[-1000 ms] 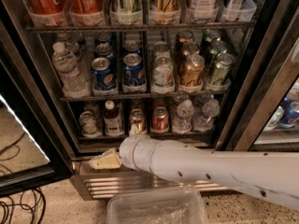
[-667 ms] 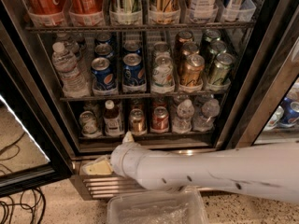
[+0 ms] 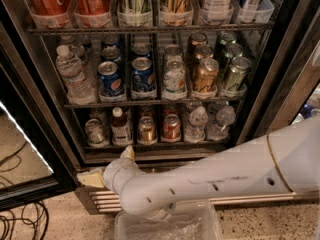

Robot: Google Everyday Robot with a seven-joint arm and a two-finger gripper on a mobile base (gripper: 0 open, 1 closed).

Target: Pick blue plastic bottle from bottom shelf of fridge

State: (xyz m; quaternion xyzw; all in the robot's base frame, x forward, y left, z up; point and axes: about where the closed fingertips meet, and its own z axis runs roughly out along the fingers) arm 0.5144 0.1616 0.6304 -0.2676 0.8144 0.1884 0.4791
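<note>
The blue plastic bottle [image 3: 120,126], white cap, dark reddish-brown body and pale label, stands upright on the bottom shelf [image 3: 150,146] of the fridge [image 3: 272,84], second lane from the left. It stands between a can on its left and a gold can on its right. My gripper [image 3: 109,165] is at the end of the white arm, below and in front of the shelf's left part, by the ribbed steel base panel. Its pale fingers [image 3: 90,178] are spread apart and hold nothing. The gripper is just below the bottle and not touching it.
Blue Pepsi cans [image 3: 111,79] and a clear water bottle [image 3: 72,74] stand on the rack above. More clear bottles [image 3: 197,124] stand at the bottom right. The glass door [image 3: 20,149] is open at the left. A clear plastic bin [image 3: 170,226] lies on the floor, with cables [image 3: 20,219] at the left.
The arm has swung left and lower across the base panel. The gripper tip now sits further left, under the bottle's lane. Nothing was taken hold of.
</note>
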